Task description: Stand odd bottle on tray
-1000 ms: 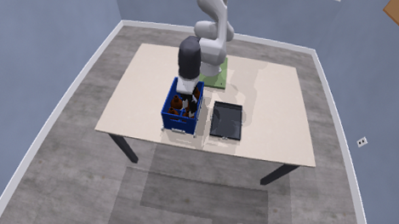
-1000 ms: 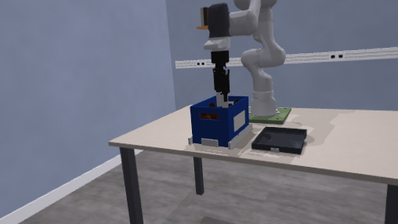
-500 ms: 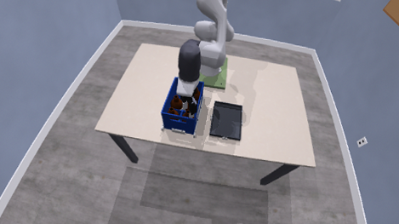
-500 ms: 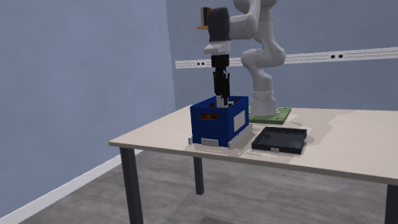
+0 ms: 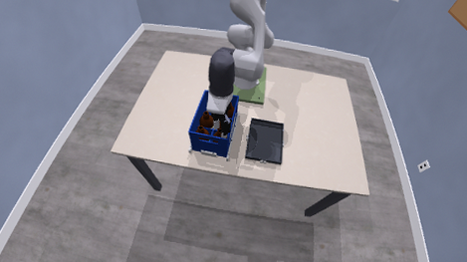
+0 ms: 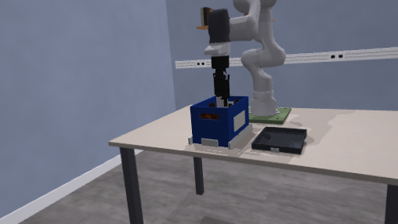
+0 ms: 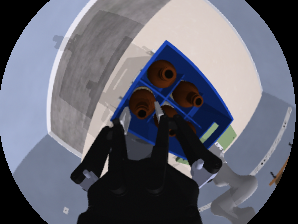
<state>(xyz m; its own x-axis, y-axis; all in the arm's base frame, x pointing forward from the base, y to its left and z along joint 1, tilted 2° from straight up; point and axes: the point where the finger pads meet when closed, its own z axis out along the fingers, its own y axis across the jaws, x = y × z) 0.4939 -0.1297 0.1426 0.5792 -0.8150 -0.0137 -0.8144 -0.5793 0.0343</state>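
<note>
On the pale counter [image 5: 304, 141], the grey arm [image 6: 262, 59] reaches straight down over the blue crate [image 6: 219, 121], with the dark tray [image 6: 280, 139] lying flat just beside it and no bottle on it yet.

All the brown bottles visible stand in the crate's compartments. Among them are one at the far corner [image 7: 161, 72], one beside it [image 7: 188, 96] and one nearest the fingers. The odd-necked bottle must be among them, though the necks are too small to tell which it is.

The gripper [image 6: 222, 102] hangs with its tips at the crate's rim. It is part-way open, roughly a neck's width, and nothing shows clamped between the fingers.

The biggest risk is a sideways drag on the way out, with a bottle catching a divider and tilting or shoving the crate. Next is picking the wrong bottle, since the necks differ so little. A slightly off-centre descent could knock a neighbouring bottle over. A loose hold on a smooth neck could also let the bottle slip, or leave it leaning once it reaches the tray.
</note>
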